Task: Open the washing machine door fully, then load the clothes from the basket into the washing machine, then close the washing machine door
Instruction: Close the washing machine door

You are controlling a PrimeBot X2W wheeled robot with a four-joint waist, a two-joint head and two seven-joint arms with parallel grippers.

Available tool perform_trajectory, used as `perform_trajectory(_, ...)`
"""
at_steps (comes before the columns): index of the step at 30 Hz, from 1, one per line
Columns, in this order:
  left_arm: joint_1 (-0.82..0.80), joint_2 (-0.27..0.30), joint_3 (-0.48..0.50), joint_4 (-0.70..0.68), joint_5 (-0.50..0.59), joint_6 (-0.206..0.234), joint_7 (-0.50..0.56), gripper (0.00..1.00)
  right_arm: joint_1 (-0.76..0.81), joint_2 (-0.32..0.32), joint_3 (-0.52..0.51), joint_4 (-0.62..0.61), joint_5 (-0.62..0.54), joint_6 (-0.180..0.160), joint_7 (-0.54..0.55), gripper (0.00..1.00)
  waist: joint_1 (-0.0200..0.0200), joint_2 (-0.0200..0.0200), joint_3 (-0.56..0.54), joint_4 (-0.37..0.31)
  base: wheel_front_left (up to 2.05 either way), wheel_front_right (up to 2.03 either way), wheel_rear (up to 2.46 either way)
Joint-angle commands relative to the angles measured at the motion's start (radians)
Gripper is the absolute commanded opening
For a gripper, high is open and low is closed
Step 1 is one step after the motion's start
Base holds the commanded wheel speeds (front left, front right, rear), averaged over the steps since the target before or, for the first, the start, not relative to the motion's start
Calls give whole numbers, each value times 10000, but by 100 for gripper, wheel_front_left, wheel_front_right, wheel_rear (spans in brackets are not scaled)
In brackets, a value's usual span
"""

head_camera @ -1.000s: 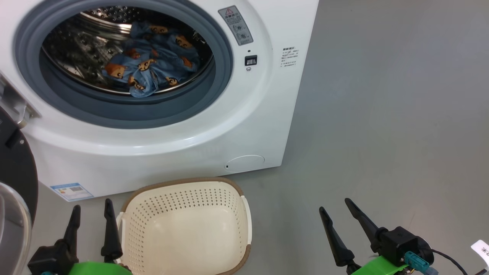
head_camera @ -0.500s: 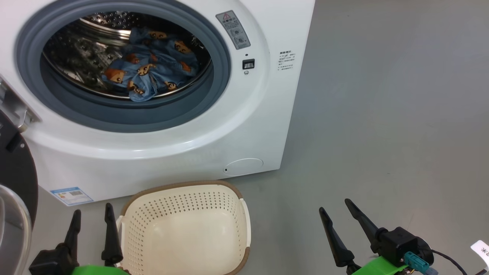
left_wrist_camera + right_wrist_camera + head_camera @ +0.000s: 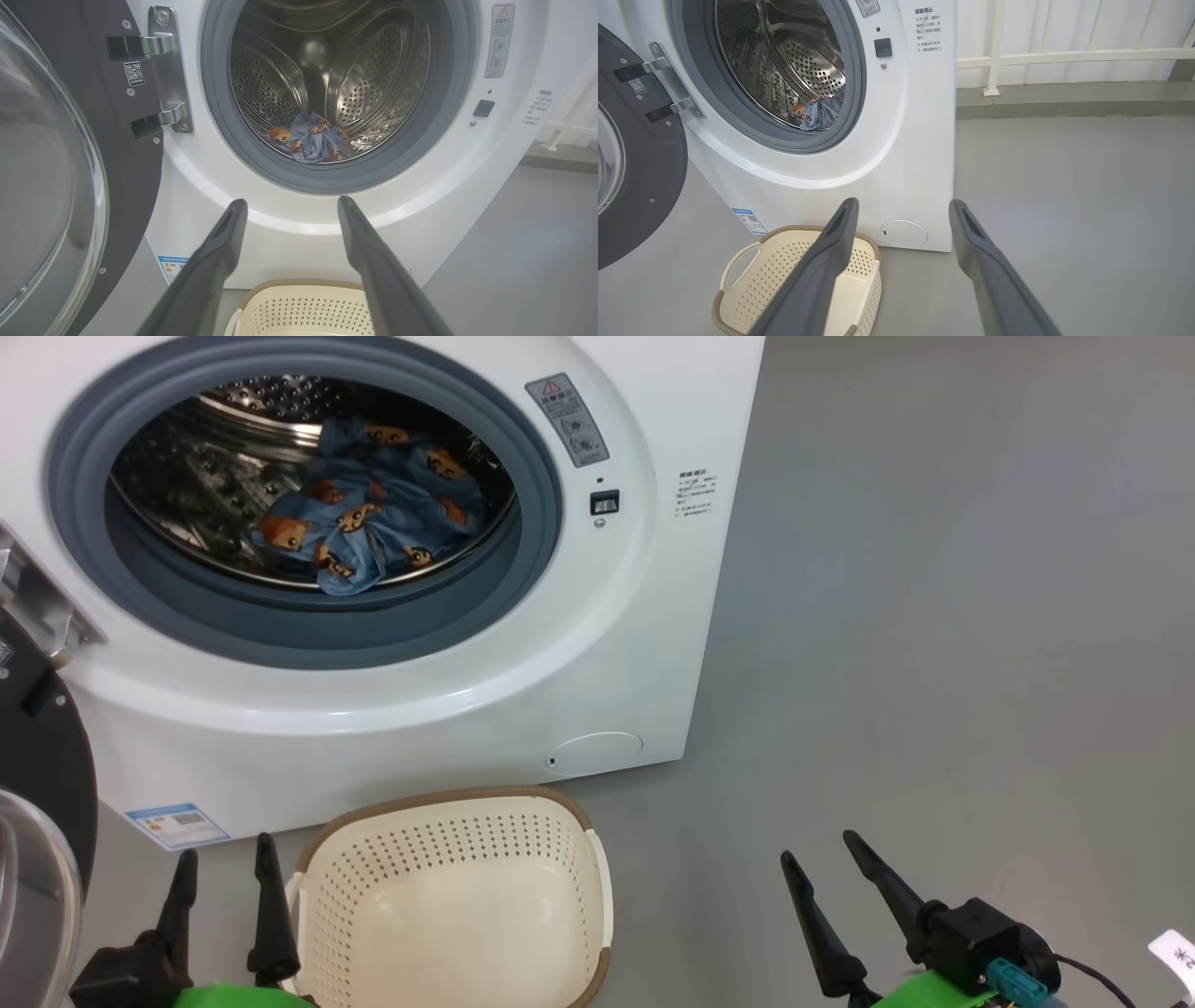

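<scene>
The door [image 3: 47,747] is swung open, blue clothes [image 3: 364,523] in the washing machine [image 3: 607,644]; the basket [image 3: 448,800] sits just before it, empty as far as we see. Our left gripper [image 3: 227,846] and right gripper [image 3: 819,847] gape wide, holding nothing.

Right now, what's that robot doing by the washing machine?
It's doing laundry. The blue bear-print clothes lie inside the washing machine, and the basket on the floor in front is empty. The washing machine door stands swung open on the left. The left gripper and right gripper are both open and hold nothing, so closing the door looks like what's left.
</scene>
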Motion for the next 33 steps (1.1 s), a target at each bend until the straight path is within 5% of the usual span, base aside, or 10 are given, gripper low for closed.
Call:
perform_trajectory(1, -36, 93, 312, -211, -99, 92, -65, 100, 48, 15, 230, -175, -164, 16, -120, 100, 0, 0, -61, 8, 0, 0, 0)
perform_trajectory(33, 280, 93, 124, -197, -338, 486, -65, 100, 367, -261, 324, -112, 39, 16, -120, 100, 0, 0, -924, 270, 0, 0, 0)
